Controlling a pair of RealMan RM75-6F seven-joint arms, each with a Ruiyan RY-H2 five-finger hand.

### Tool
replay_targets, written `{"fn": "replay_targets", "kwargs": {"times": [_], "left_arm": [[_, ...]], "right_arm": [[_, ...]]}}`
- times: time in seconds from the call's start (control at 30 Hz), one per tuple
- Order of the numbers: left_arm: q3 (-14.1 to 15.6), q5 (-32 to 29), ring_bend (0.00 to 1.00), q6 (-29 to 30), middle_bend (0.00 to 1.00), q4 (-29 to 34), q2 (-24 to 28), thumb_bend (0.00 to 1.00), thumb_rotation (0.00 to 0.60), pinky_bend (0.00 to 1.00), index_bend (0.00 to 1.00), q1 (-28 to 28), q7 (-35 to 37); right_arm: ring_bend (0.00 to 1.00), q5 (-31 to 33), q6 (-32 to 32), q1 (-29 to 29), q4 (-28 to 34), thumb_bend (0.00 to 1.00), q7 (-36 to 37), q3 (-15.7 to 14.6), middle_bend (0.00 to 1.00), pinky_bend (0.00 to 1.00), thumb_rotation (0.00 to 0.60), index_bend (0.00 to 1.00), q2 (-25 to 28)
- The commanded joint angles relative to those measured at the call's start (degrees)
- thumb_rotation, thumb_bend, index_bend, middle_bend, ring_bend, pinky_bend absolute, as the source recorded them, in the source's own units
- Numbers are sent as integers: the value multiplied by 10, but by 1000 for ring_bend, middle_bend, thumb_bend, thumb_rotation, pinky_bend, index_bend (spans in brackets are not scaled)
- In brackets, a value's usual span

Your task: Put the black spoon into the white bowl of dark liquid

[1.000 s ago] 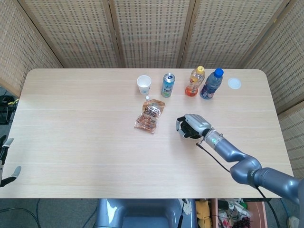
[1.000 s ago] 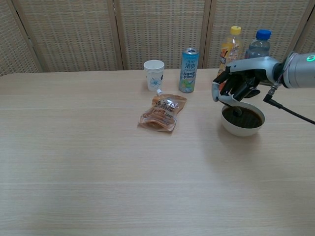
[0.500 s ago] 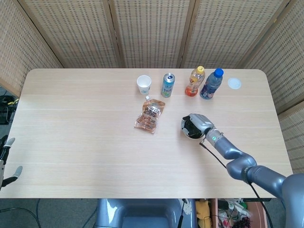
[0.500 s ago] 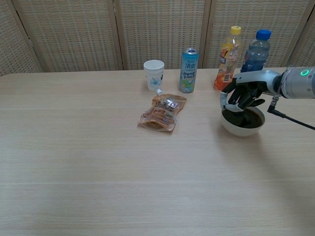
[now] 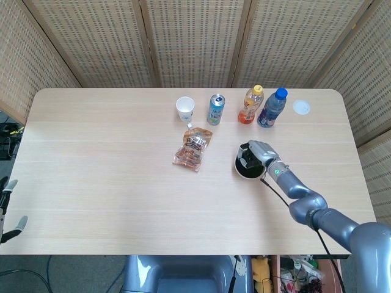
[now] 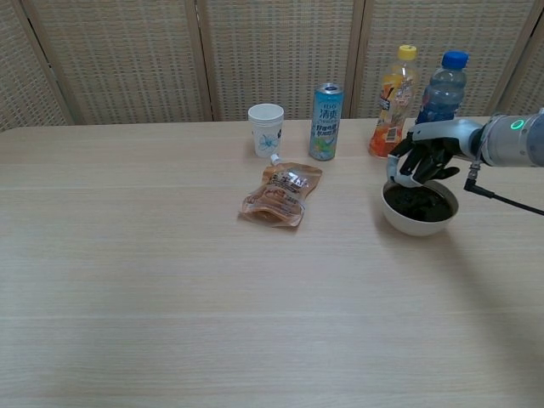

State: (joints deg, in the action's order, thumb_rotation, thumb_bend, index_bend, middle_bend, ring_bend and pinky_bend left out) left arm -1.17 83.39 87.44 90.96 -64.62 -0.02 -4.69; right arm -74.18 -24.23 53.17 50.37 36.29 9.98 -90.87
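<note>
The desk (image 6: 153, 280) is pale wood with a fine straight grain. Behind it stand woven screens (image 6: 119, 51) of tan wicker in light frames. The bowl (image 6: 418, 219) is white outside and holds a dark, nearly black liquid. The right robot hand (image 6: 422, 155) is silver-grey with black fingers, and a green light glows at its wrist. The paper cup (image 6: 266, 128) is white with a small blue print. The can (image 6: 326, 121) is light blue. One bottle (image 6: 393, 98) is orange with a yellow cap, the other bottle (image 6: 439, 87) clear with a blue cap. The pouch (image 6: 281, 195) is brown and glossy. In the head view a white disc (image 5: 301, 107) lies on the desk.

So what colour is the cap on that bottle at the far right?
Blue. The bottle's cap shows best in the chest view.
</note>
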Motion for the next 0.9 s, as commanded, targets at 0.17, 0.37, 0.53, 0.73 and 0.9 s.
{"fn": "replay_targets", "kwargs": {"times": [0.17,0.37,0.53,0.73,0.9], "left_arm": [[1,-2,0,-1,0,-2,0,333,600,0,0,2,2],[0,2,0,-1,0,-3,0,333,600,0,0,0,3],[-2,3,0,-3,0,-2,0,333,600,0,0,-2,1],[-2,4,0,-3,0,1,-1,333,600,0,0,-4,-3],[-2,3,0,-3,0,4,0,334,600,0,0,-3,-7]], "right_arm": [[897,-3,11,1,32,790,33,12,846,981,600,768,5],[897,-11,8,-10,78,794,45,12,846,981,600,768,28],[897,-10,8,-23,120,796,56,11,847,982,600,768,57],[898,-4,12,-25,98,796,45,8,846,982,600,768,58],[897,-1,22,-16,70,796,45,16,847,982,600,769,47]]}}
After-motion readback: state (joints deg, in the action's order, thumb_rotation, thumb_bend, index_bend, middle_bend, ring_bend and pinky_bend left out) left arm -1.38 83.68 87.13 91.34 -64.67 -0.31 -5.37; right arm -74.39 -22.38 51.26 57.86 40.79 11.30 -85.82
